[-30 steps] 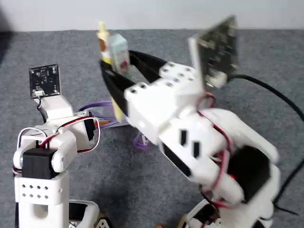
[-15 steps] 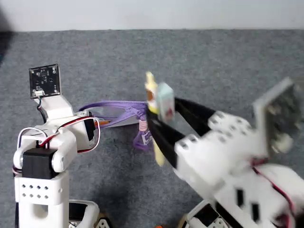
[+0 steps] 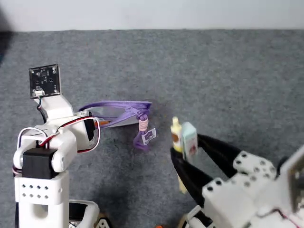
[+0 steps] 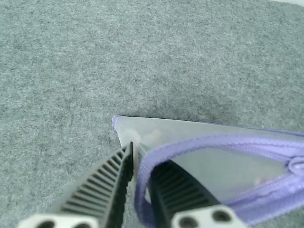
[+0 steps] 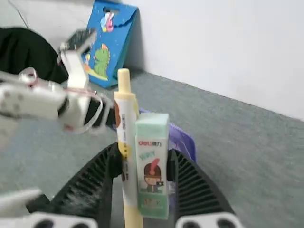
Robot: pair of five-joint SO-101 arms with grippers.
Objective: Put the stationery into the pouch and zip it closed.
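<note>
A clear pouch with a purple zipper (image 3: 121, 113) lies on the grey carpet, its mouth open toward the right. My left gripper (image 4: 139, 176) is shut on the pouch's (image 4: 199, 152) corner, pinching the edge. My right gripper (image 3: 183, 147) stands at the lower right, to the right of the pouch mouth, shut on a yellow pen (image 3: 176, 135) and a pale green eraser (image 3: 189, 138) held upright side by side. The right wrist view has the pen (image 5: 123, 142) and eraser (image 5: 152, 166) between the black fingers, with the left arm (image 5: 52, 102) and purple pouch (image 5: 183, 137) beyond.
A pink zipper pull with a small tag (image 3: 145, 134) hangs off the pouch's right end. A blue gift bag (image 5: 108, 40) leans on the white wall behind the left arm. Open grey carpet (image 3: 228, 80) stretches to the right and back.
My right arm has swung from the back of the table down toward the front right, carrying the pen and eraser. The left arm and pouch stayed still.
</note>
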